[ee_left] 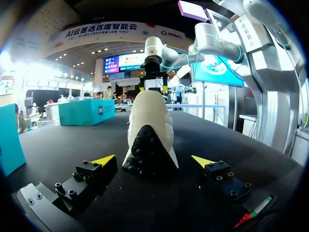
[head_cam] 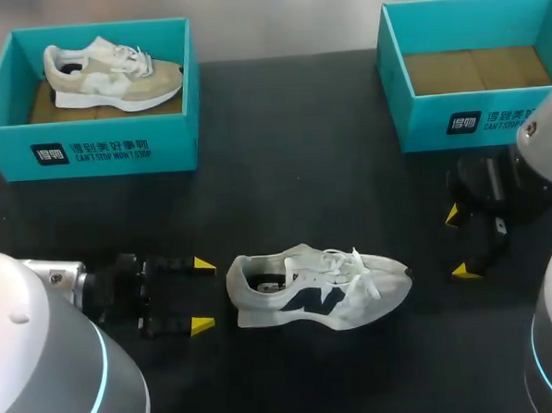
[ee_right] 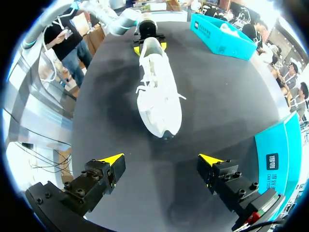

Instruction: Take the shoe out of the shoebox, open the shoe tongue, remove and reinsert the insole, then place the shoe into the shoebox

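Nearest the robot, the left gripper (head_cam: 202, 295) lies low over the black table top (head_cam: 285, 197) with its two yellow-tipped fingers spread wide and nothing between them. Just ahead of those tips, with a small gap and no contact, stands the white mesh sneaker with a dark navy side mark (head_cam: 322, 287), upright on its sole. Its heel faces the left gripper and its toe points toward the right side. In the left wrist view the heel sits centred on the gap between the two fingers. The right gripper (head_cam: 458, 243) hangs a little beyond the toe, its jaws also wide open and holding nothing. It is near the toe but apart from it, and the shoe lies straight ahead of it in the right wrist view. A broad band of bare black surface stretches behind the sneaker. Along the far edge stand two open teal cardboard shoeboxes, well apart. The left shoebox (head_cam: 88, 152) holds a beige and white sneaker (head_cam: 112, 76). The right shoebox (head_cam: 457, 118) shows only its brown cardboard floor.
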